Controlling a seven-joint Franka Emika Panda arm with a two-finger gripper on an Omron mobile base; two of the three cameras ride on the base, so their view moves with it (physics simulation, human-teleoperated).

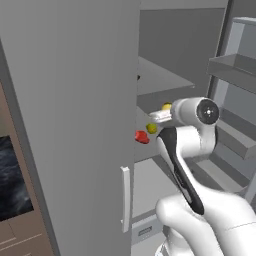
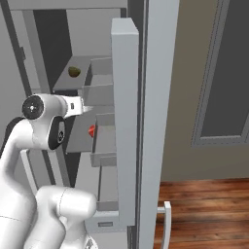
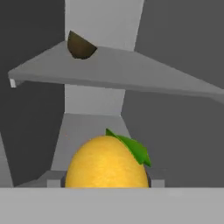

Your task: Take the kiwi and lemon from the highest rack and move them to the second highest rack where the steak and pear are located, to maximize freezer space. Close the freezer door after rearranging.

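Between the jaws of the gripper (image 3: 107,186), the lemon (image 3: 107,164) is clamped, just above the second highest rack (image 1: 150,150), near the pear (image 1: 151,128) and steak (image 1: 142,136). The kiwi (image 3: 80,46) is seen on the highest rack (image 3: 131,74) above.

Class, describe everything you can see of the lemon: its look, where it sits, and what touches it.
The lemon is a smooth, rounded orange-yellow fruit with a small green leaf at its top right in the hand view. There it sits close up between the tool's fingers, which are shut on its sides. It hangs below the highest rack, where the kiwi rests. From the left base view it shows as a tiny yellow ball beside the wrist.
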